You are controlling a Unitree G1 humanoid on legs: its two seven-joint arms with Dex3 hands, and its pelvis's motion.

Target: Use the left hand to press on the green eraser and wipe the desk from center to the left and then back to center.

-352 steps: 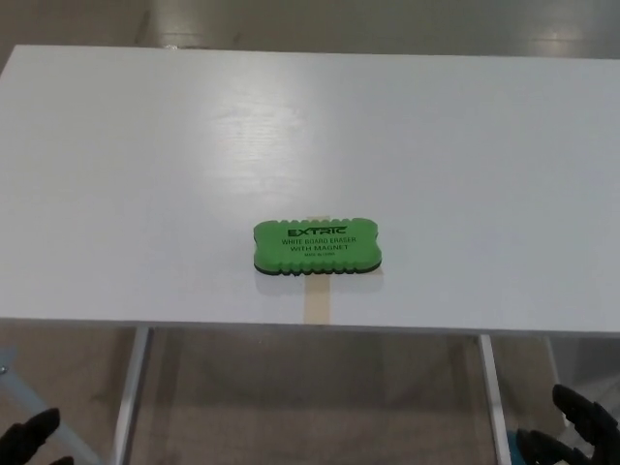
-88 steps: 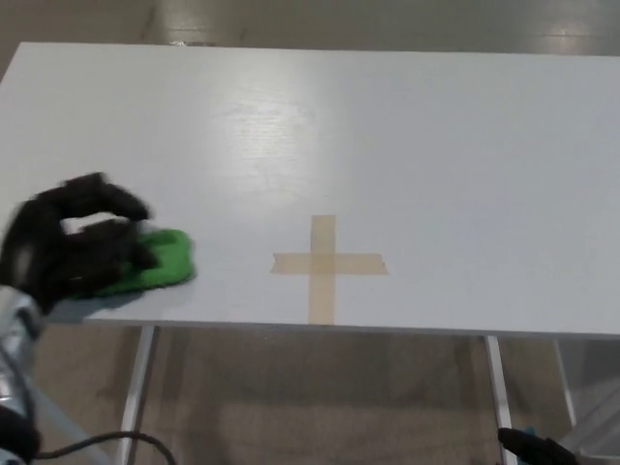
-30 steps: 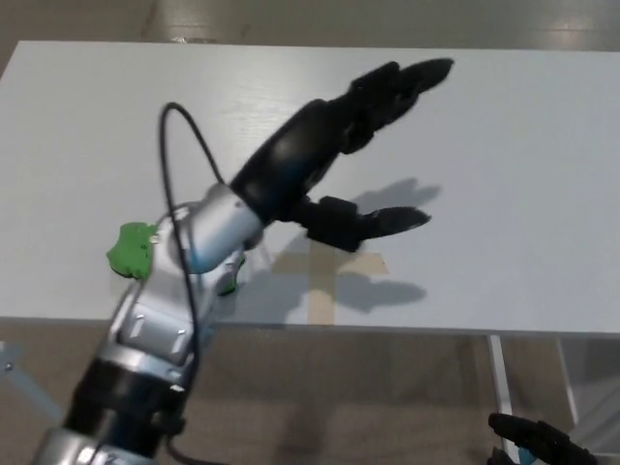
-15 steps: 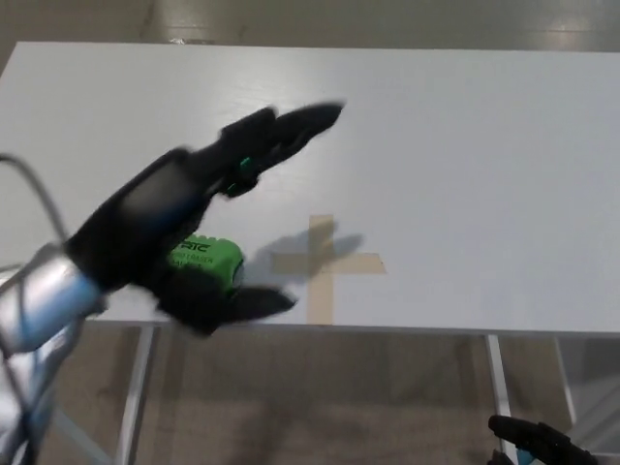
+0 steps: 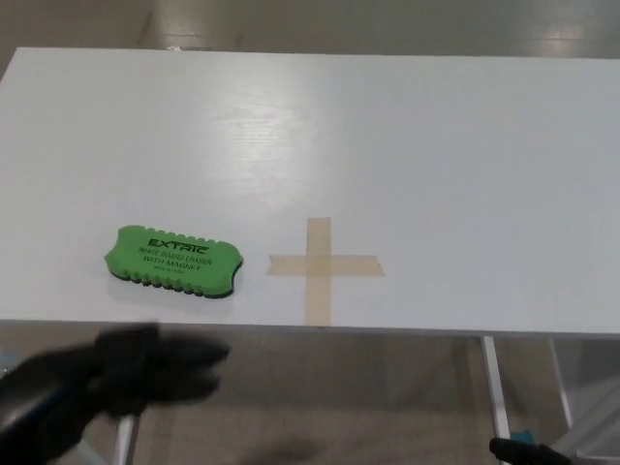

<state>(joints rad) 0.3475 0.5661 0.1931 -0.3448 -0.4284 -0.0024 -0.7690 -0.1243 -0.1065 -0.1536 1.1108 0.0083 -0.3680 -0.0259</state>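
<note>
The green eraser [image 5: 174,262] lies flat on the white desk [image 5: 407,145], printed side up, near the front edge and to the left of a tan tape cross [image 5: 320,266]. Nothing touches it. My left hand [image 5: 107,383] is a blurred black shape below the desk's front edge at the lower left, apart from the eraser, open and holding nothing. Only a small black sliver of my right hand [image 5: 528,450] shows at the bottom right.
The desk's front edge runs across the lower part of the picture, with its metal legs [image 5: 489,387] and the floor below. The tape cross marks the desk's centre front.
My left hand has lifted off the eraser, swung over the desk and dropped below the front edge. The eraser stays left of the cross.
</note>
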